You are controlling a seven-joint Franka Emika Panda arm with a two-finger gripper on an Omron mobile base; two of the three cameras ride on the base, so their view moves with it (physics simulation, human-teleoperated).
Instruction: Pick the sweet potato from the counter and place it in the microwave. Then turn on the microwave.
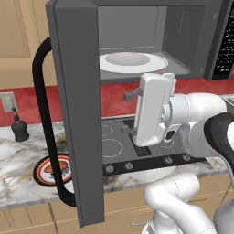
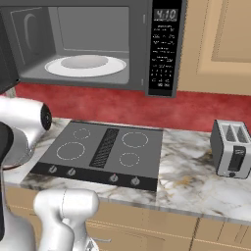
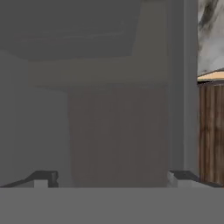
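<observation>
Pincer: two-finger gripper (image 1: pixel 130 113) on the white hand, dark fingers spread wide apart, nothing between them; it points left at the open door of the microwave.
Hand view: finger tips (image 3: pixel 43 178) far apart at the bottom, facing the door's grey inner face.
Door: dark grey microwave door (image 1: pixel 77 114) swung out toward the robot, edge-on in the left base view, black curved handle (image 1: pixel 43 123) on its far side.
Microwave: large dark grey boxy microwave (image 2: pixel 98 44) above the cooktop, cavity open, white round turntable (image 2: pixel 86 65) bare.
Sweet potato: small reddish-brown sweet potato (image 1: pixel 58 167) on the round red-rimmed plate (image 1: pixel 44 176), partly behind the handle; lower left of the gripper, well apart, door between them.
Counter: white marble-look counter (image 2: pixel 196 184); plate near its front edge, left of the dark grey cooktop (image 2: pixel 105 152). Silver toaster (image 2: pixel 231 148) toward the right end.
</observation>
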